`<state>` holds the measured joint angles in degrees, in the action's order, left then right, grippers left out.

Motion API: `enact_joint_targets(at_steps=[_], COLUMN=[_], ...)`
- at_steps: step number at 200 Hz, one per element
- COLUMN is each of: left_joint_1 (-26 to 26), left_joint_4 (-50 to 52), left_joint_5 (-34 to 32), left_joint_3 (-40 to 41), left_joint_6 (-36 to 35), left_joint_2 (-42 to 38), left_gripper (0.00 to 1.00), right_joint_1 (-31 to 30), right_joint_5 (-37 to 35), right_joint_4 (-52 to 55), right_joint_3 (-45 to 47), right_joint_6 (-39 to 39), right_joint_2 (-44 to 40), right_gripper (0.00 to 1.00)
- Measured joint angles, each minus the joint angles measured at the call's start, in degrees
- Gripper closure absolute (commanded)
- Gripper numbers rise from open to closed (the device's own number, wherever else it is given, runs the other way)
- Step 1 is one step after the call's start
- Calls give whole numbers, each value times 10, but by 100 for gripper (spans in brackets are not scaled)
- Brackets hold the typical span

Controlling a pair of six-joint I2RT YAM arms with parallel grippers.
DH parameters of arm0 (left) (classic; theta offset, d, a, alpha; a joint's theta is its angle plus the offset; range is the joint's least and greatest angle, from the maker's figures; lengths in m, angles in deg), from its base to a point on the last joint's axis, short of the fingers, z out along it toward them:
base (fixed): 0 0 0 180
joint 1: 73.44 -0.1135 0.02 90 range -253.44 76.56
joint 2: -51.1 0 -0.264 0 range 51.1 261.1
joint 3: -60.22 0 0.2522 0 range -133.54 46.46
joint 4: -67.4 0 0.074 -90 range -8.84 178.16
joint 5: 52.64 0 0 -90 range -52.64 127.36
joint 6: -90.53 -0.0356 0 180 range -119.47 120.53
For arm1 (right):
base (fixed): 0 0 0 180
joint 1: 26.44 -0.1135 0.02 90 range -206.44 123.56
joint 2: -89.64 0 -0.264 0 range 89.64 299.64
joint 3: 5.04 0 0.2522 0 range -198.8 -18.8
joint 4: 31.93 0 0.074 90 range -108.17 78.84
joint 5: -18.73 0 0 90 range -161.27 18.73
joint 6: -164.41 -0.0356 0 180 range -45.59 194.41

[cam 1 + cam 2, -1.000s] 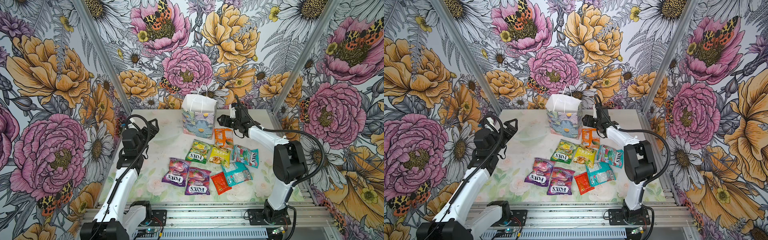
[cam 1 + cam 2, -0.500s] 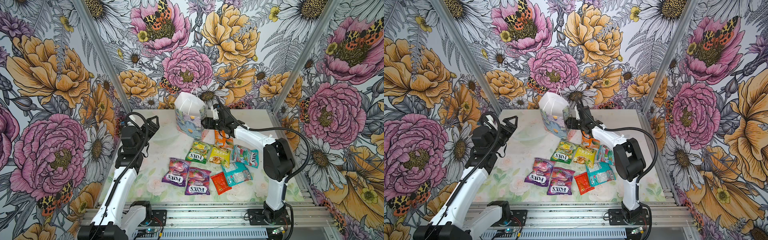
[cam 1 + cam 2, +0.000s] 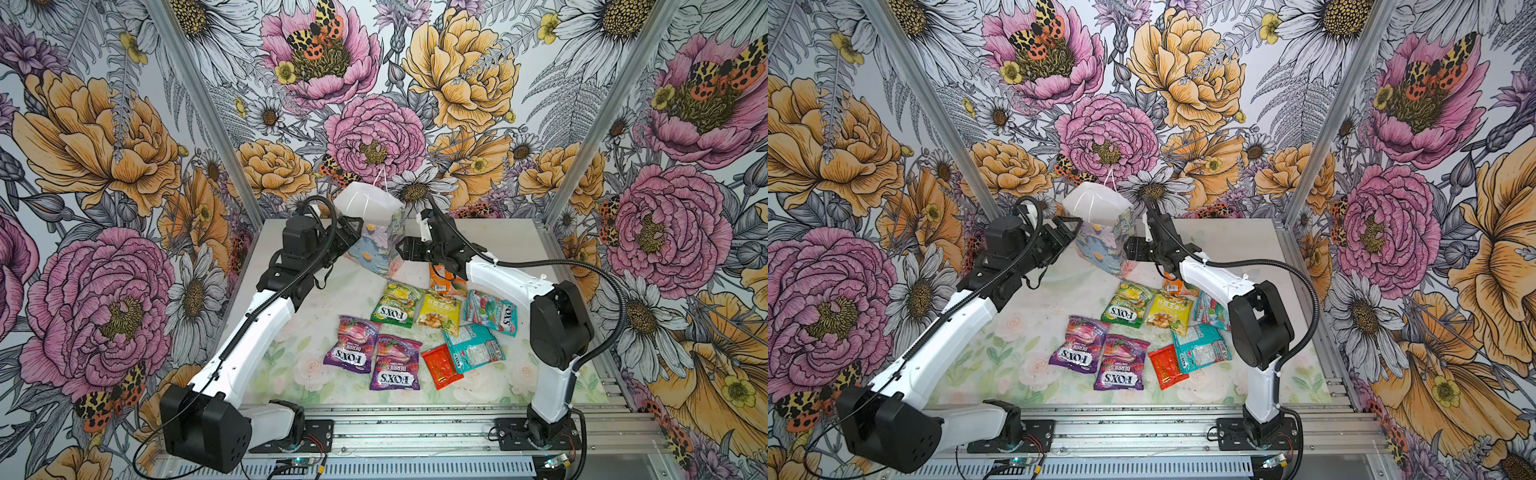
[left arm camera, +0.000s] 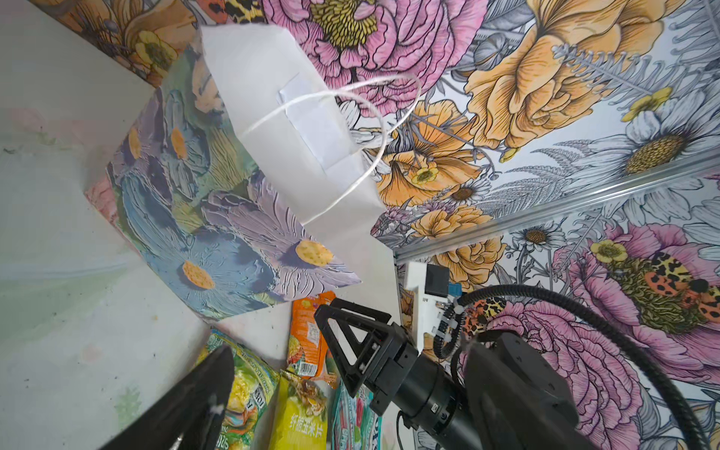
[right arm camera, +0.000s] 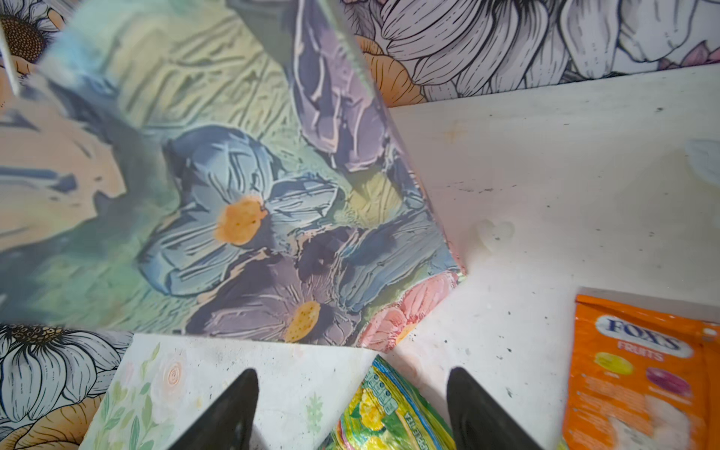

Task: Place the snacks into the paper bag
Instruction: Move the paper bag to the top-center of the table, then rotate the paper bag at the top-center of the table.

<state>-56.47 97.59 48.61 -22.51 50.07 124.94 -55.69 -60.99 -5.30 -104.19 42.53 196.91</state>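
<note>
- Two sets of jaws stand spread and empty. The right gripper [image 5: 352, 374] faces the lower side wall of the paper bag [image 3: 374, 249], just short of it; I cannot tell whether it touches.
- Opposite it, the left gripper [image 3: 355, 235] waits by the bag's upper wall, likely to catch and steady it.
- Between them the bag leans toward the left gripper on one bottom edge, its white mouth turned that way, probably tipped for loading.
- Just below the right gripper lie the orange packet [image 5: 639, 370] and the green packet [image 5: 385, 413].
- Farther back along that arm, the other snacks [image 3: 440, 309] lie flat on the table [image 3: 498, 245]. None shows inside the bag.
</note>
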Motion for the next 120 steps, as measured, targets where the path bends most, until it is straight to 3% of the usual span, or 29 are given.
enact_joint_targets(at_steps=[120], left_joint_1=[22], left_joint_4=[110], left_joint_5=[-5], left_joint_3=[-158], left_joint_6=[-7], left_joint_2=[168], left_gripper=[12], right_joint_1=[88], right_joint_5=[8], right_joint_4=[13], right_joint_3=[240], right_joint_6=[31], right_joint_2=[-197], right_gripper=[18])
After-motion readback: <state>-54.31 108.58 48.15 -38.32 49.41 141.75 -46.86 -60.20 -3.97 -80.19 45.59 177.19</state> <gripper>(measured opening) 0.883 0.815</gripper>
